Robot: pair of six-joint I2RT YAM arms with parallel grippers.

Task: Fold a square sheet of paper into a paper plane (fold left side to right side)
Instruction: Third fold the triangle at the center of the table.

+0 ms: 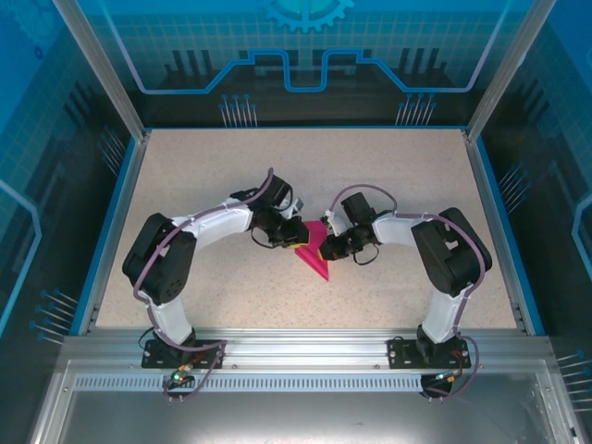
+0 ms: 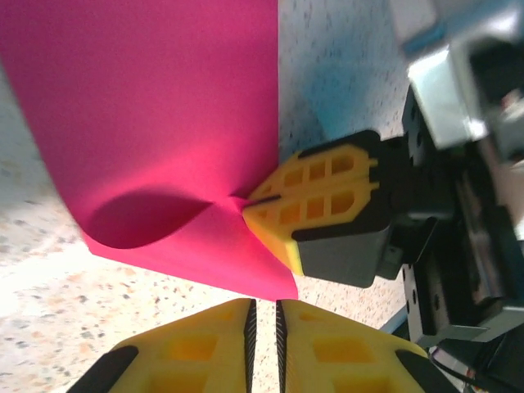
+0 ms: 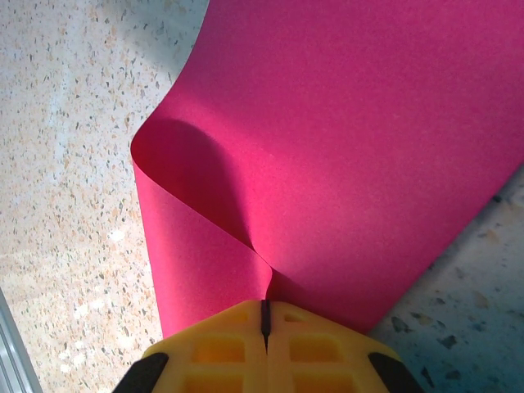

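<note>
Both arms meet at the middle of the worktop, and the square sheet of paper lies between them, a magenta wedge pointing toward the near edge. The right gripper has its yellow fingers pressed together on the sheet. From its own wrist camera the paper runs straight into the seam between the pads. That looks like an anchoring pinch, holding one spot so the rest of the sheet can be swung over. The paper bulges into a soft rounded curl beside the pinch, a loop throwing a shadow rather than a sharp fold, so I'd judge the left-to-right fold only roughed in and not pressed flat yet. The left gripper hovers just short of the sheet's nearest corner. Its jaws stand a sliver apart with nothing between them, well placed to nip that corner or run down the curl. Some things are hard to call. I can't say whether the right pinch takes one layer or two. From above, the gripper bodies cover much of the sheet, so edge alignment is anyone's guess. Both wrist views cut off the far edges of the paper.
</note>
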